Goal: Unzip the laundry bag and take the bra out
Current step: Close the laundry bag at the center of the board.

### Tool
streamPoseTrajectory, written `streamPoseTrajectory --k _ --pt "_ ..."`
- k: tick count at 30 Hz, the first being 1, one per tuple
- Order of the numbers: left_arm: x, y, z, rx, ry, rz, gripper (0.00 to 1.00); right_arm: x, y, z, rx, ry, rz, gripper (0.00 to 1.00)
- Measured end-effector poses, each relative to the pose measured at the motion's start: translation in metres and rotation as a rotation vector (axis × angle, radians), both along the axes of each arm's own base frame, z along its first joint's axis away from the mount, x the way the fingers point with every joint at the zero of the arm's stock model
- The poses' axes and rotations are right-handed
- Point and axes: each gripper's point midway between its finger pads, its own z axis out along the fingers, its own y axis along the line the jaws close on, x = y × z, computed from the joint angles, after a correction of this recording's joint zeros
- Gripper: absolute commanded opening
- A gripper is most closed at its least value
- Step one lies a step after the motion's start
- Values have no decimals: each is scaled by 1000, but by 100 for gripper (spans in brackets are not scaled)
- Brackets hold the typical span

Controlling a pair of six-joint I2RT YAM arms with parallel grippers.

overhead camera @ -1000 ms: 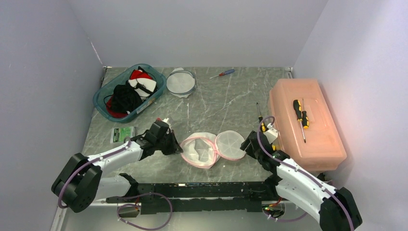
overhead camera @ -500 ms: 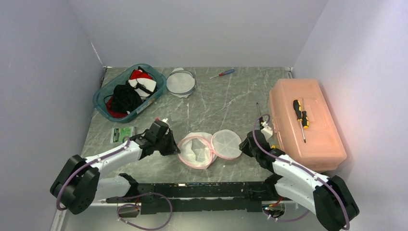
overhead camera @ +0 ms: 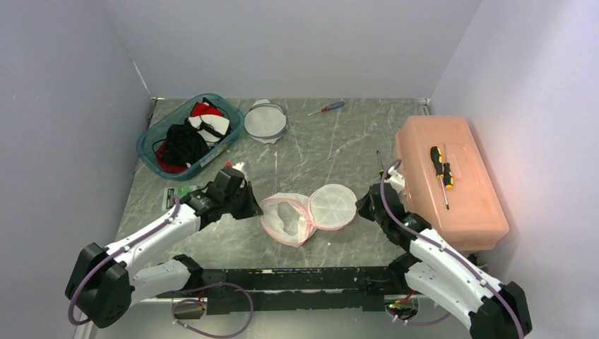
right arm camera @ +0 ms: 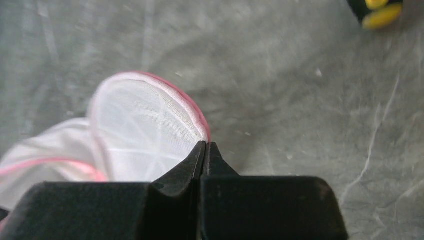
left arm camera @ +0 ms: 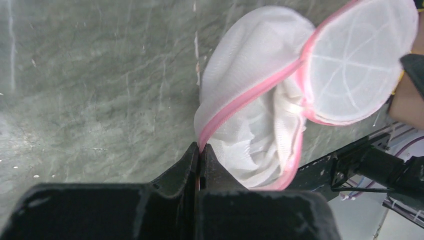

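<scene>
Our left arm (overhead camera: 159,229) and right arm (overhead camera: 441,252) wear white shells between black joints, purple cables (overhead camera: 382,189) looping along both; our left end effector (left arm camera: 200,150) and right end effector (right arm camera: 204,145) are matte black wedges

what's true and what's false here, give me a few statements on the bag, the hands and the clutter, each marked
1. The left hand is shut on the pink rim of the laundry bag. True.
2. The laundry bag is zipped shut. False: it gapes open, its round panel flipped aside.
3. A yellow-and-black screwdriver lies on the orange box. True.
4. The teal basket is empty. False: it holds black, red and white garments.
5. The right hand is open, clear of the bag. False: it is shut on the round panel's edge.
</scene>
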Motion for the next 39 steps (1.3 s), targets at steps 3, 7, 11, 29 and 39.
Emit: streamPoseTrajectory --k 3,7,11,29,39 --pt "9 0 22 13 -40 3 3 15 3 52 -7 -101 24 0" --pt "30 0 72 44 -129 11 3 34 7 139 -15 -263 53 0" --pt "60 -11 144 47 -237 3 3 42 11 216 -22 -395 90 0" --pt "59 -21 38 170 3 -65 3 38 22 168 -141 -292 225 0" --pt "95 -45 99 61 -172 -47 3 51 20 247 -184 -452 190 0"
